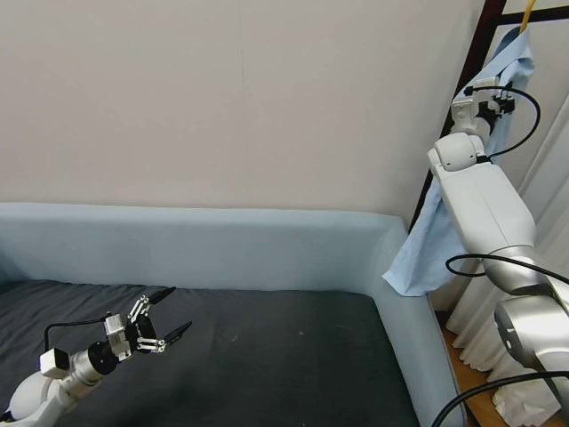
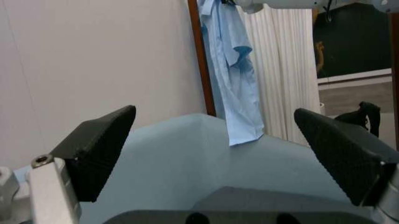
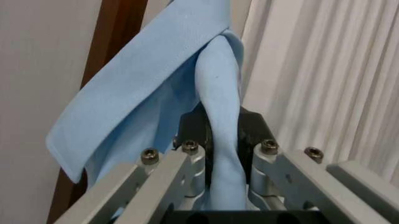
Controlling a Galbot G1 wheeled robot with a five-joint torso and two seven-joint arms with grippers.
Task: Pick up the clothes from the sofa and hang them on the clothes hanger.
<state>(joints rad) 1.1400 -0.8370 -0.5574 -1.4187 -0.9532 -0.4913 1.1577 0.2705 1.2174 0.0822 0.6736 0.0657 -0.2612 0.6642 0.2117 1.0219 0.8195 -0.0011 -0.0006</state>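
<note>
While the right arm reaches high into the upper right of the head view, the right gripper (image 1: 500, 91) is up against the light blue shirt (image 1: 425, 238). From the right wrist view, that gripper (image 3: 222, 156) is closed tight on a twisted fold of the shirt (image 3: 156, 70), the cloth running straight down between the two fingers. The shirt hangs well off the sofa (image 1: 222, 245), draped beside the dark wooden post (image 1: 481, 40) at the frame's right edge, its hem just past the sofa's end arm. Something yellow (image 1: 530, 12) pokes out at the very top, possibly a hanger hook, though it's too small to call. White curtains (image 3: 324, 70) hang behind.

Down in the lower left, the left gripper (image 1: 178, 309) hovers over the dark seat cushion (image 1: 284, 356), fingers spread wide with nothing between them. Its own camera confirms it: the left gripper (image 2: 218, 154) gapes open, looking across the sofa at the hanging shirt (image 2: 234, 70).
</note>
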